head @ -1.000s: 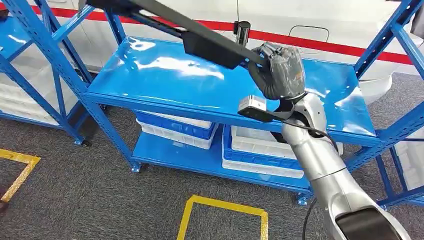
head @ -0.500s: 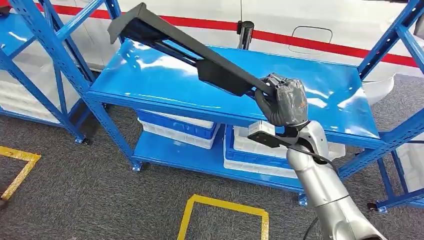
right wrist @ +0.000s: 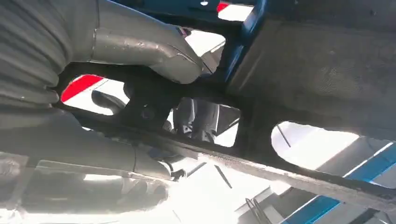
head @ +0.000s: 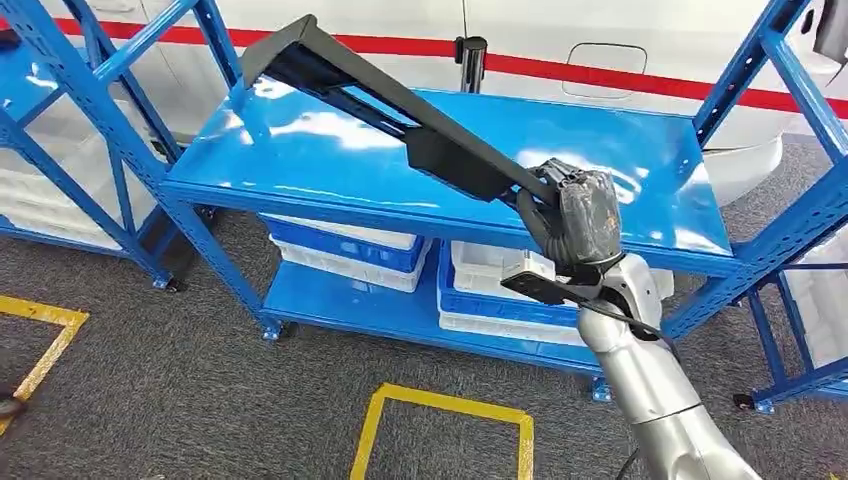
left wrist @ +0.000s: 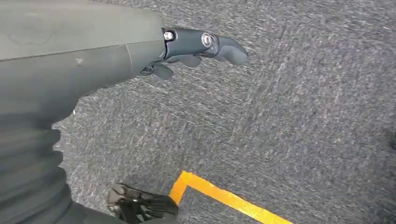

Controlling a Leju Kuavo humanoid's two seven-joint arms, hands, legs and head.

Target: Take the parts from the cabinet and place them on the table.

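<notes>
A long black part slants over the blue cabinet shelf, its far end raised at the upper left. My right hand grips its near end above the shelf's front edge. In the right wrist view the thumb wraps over the black part, whose frame has cut-out openings. My left hand hangs over the grey carpet and holds nothing, its fingers loosely extended.
White and blue bins sit on the cabinet's lower shelf. Blue uprights stand at left and right. Yellow floor tape marks a square on the carpet in front. A white vehicle with a red stripe is behind.
My right hand has drawn back and down toward me with the black part, whose far end has dipped into view above the shelf. The camera has shifted slightly.
</notes>
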